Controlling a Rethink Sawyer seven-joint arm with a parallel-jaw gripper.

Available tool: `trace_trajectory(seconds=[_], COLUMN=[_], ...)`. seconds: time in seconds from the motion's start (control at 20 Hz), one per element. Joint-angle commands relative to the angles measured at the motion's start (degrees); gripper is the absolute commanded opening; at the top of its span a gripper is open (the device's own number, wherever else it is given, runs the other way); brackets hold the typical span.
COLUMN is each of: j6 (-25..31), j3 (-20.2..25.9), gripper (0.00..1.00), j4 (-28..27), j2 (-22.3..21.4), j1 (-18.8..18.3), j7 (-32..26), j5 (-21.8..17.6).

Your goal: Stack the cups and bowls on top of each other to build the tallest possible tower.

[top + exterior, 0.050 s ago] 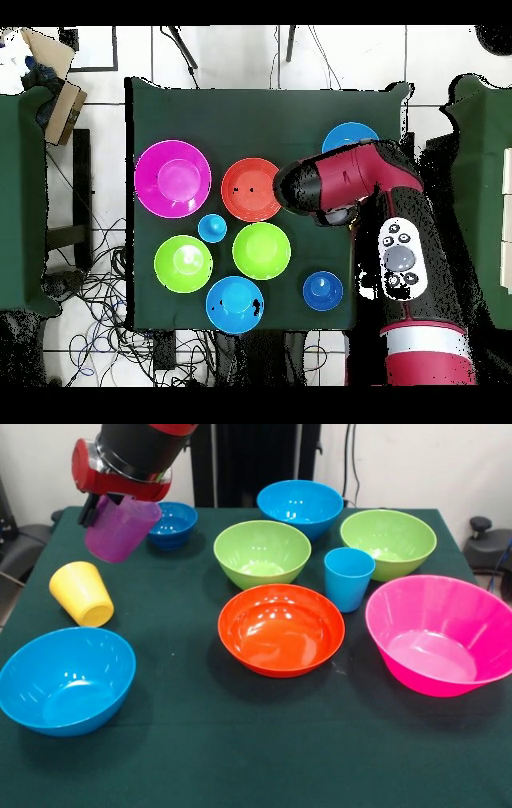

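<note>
Front view: red and black arm comes in at the upper left, its gripper (120, 504) clamped on the translucent ribbed purple plastic cup (122, 528), which hangs tilted in the air above the dark green tablecloth (240, 744).
Fingers: closed on the purple cup's rim, as far as I can tell.
Cups: yellow plastic tumbler (82, 593) tilted, just below the lifted cup; light blue plastic tumbler (348, 578) upright between the bowls.
Bowls: small dark blue glossy bowl (173, 524) behind the purple cup; two lime green bowls (262, 553) (389, 542); far light blue bowl (300, 507); near light blue bowl (66, 679); orange bowl (281, 629) in the centre; large pink bowl (440, 634).
Stacking: nothing stacked, every bowl sits on its own.
Overhead view: arm covers the purple and yellow cups.
</note>
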Motion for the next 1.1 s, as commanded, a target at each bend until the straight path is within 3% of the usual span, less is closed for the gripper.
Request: trace_trajectory(seconds=[0.05,1.1], j6=[-5.0,-6.5], j3=[0.6,0.0], gripper=[0.0,0.0], j4=[3.2,3.4], j2=[1.2,1.6], j1=[1.7,1.4], j7=[-3.9,-3.7], j5=[-3.4,-1.8])
